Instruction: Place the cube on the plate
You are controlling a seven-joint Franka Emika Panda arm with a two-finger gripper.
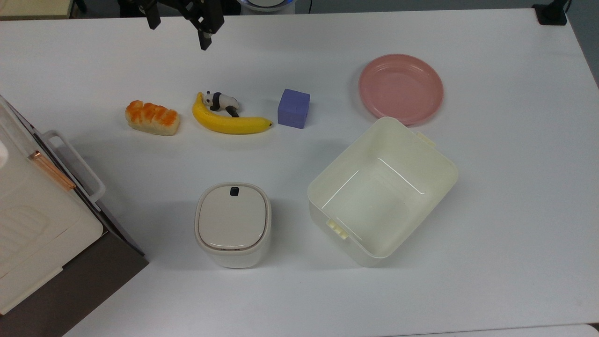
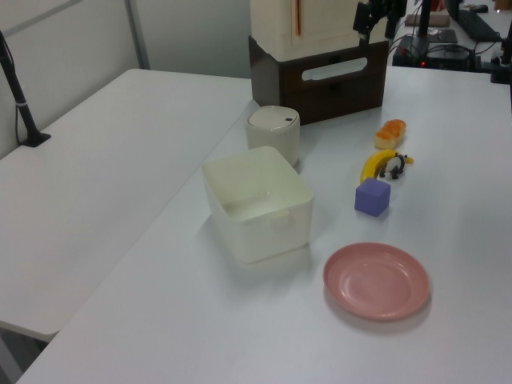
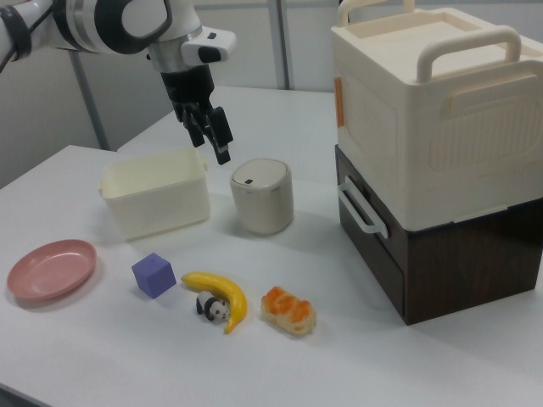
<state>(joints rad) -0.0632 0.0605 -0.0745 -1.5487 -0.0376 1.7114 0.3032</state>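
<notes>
Purple-blue matte cube (image 1: 293, 108): flat on the white bench (image 1: 505, 196), just beside the yellow banana's (image 1: 228, 122) tip, untouched. Round pink plastic plate (image 1: 401, 88): bare, well apart toward the top view's right, ready to receive it. Cream rectangular tub (image 1: 381, 191): near the plate. Robot gripper (image 1: 178, 29): raised, far from the cube, fingers (image 1: 204, 39) spread, holding nothing, seemingly poised to approach.

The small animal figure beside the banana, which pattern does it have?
Black and white, like a panda; the top view shows it best.
</notes>
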